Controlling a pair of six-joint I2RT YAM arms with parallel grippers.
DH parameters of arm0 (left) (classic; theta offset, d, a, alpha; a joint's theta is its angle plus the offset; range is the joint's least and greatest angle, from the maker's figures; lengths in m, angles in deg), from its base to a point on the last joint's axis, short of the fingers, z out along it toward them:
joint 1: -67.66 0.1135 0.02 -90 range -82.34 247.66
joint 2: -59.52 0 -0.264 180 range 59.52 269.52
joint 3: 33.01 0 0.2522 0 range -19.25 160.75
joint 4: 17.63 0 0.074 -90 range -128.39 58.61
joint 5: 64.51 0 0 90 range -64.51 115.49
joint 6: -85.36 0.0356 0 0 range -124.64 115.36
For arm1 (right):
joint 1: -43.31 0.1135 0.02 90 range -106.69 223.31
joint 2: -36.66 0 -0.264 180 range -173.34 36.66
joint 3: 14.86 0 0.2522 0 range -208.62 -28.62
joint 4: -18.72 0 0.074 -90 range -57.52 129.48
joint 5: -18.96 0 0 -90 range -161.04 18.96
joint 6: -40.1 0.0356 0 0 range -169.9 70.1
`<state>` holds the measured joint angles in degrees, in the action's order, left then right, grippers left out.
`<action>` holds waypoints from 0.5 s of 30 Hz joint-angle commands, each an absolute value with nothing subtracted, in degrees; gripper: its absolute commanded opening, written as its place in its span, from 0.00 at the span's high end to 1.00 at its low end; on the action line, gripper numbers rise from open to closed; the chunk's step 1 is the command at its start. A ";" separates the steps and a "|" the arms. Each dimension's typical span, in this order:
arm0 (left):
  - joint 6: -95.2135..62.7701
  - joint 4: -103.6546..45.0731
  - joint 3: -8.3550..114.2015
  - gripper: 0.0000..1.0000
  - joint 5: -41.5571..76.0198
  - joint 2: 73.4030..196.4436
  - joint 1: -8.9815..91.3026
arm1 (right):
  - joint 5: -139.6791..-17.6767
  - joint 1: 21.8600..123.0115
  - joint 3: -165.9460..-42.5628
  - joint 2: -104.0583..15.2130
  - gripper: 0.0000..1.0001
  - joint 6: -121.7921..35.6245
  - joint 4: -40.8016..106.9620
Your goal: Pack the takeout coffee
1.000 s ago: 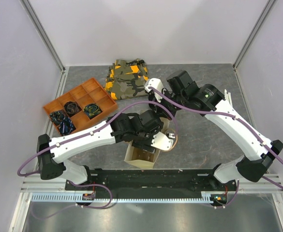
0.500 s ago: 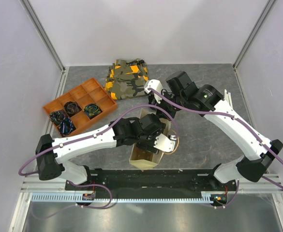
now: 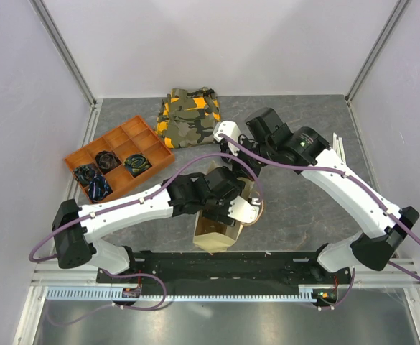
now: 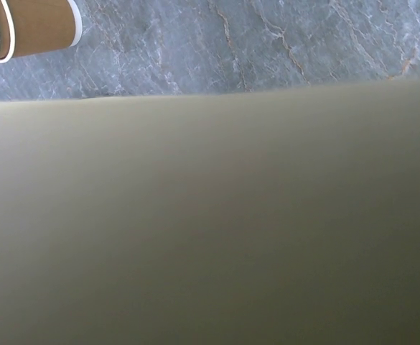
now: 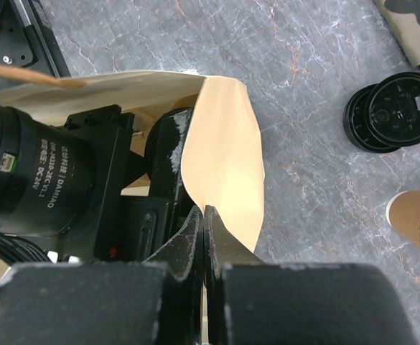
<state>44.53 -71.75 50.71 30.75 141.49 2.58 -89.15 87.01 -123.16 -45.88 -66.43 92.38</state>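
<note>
Right gripper [image 5: 204, 230] at 6 o'clock in its wrist view, jaws pressed together on the rim flap of the paper bag [image 5: 224, 158]. Left gripper [image 3: 232, 203] is sunk in the bag's mouth at table centre, and its jaws are hidden, so I can't tell how they stand. The takeout coffee [image 5: 170, 154]? That glossy black curve inside the bag beside the flap is part of the left gripper, so it's hard to be sure. Two loose black lids [image 5: 393, 111] lie at 2 o'clock, a stack of paper cups [image 5: 418, 219] at 4.
</note>
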 commanded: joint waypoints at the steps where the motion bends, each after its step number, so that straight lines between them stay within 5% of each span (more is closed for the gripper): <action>1: 47.92 -72.36 48.17 0.52 31.91 142.84 4.29 | -90.73 87.17 -122.31 -44.29 1.00 -66.60 91.28; 15: 49.15 -72.96 45.09 0.58 29.27 143.63 5.96 | -91.69 86.11 -122.05 -45.96 1.00 -66.60 90.32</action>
<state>44.87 -67.58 47.78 27.80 141.56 4.55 -89.15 86.09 -121.52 -46.10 -66.80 91.55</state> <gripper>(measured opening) 0.857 0.007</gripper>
